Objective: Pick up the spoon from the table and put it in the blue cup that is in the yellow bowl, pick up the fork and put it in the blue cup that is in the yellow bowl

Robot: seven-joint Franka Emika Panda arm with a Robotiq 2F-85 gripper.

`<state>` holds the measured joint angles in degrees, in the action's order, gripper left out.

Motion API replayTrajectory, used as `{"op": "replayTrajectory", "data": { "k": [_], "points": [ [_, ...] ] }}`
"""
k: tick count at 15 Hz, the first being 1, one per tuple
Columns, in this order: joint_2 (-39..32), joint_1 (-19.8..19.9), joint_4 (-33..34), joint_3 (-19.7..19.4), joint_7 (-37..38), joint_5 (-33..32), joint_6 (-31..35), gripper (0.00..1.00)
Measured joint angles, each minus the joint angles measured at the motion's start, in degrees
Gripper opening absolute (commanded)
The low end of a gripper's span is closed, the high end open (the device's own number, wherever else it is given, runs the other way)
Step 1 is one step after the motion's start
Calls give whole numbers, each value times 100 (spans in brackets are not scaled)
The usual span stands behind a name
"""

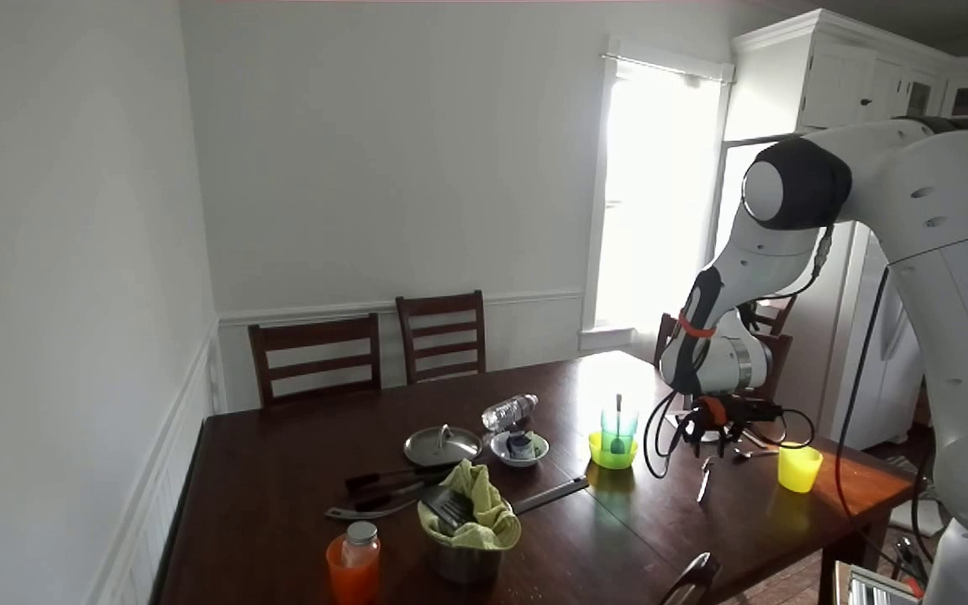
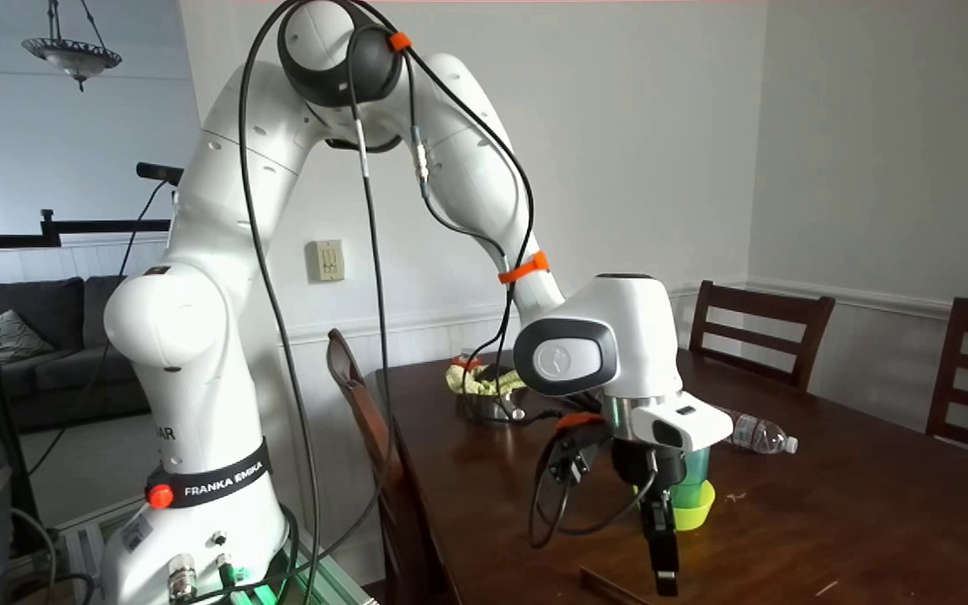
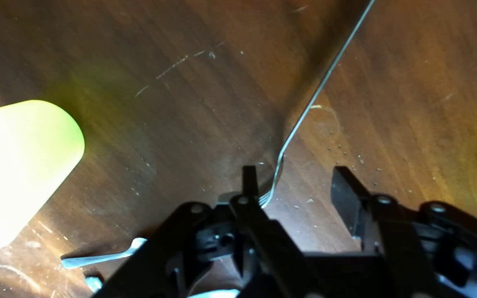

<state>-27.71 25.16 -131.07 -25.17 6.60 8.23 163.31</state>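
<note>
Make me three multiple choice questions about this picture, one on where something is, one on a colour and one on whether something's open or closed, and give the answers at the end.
1. Where does the blue cup stand?
A) on the round lid
B) in the yellow bowl
C) on a chair

2. What colour is the tumbler beside the metal pot?
A) orange
B) white
C) purple

3. How is the end effector?
A) closed on a bottle
B) closed and empty
C) open

Answers:
1: B, since it rises out of that bowl in both exterior views.
2: A, since its wall shows plainly orange in an exterior view.
3: C, since its jaws stand apart in the wrist view.
</note>
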Motion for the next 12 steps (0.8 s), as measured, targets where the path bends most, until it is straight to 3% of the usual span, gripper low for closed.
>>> {"op": "replayTrajectory", "data": {
  "k": [2, 3, 6, 12],
  "points": [
    [-118, 65, 13, 79, -1, 9, 0, 96],
    [-182, 105, 27, 124, -1, 11, 1, 92],
    [-379, 226, 112, 228, -1, 27, 10, 62],
    [-617, 508, 354, 437, -1, 98, 23, 19]
  ]
}}
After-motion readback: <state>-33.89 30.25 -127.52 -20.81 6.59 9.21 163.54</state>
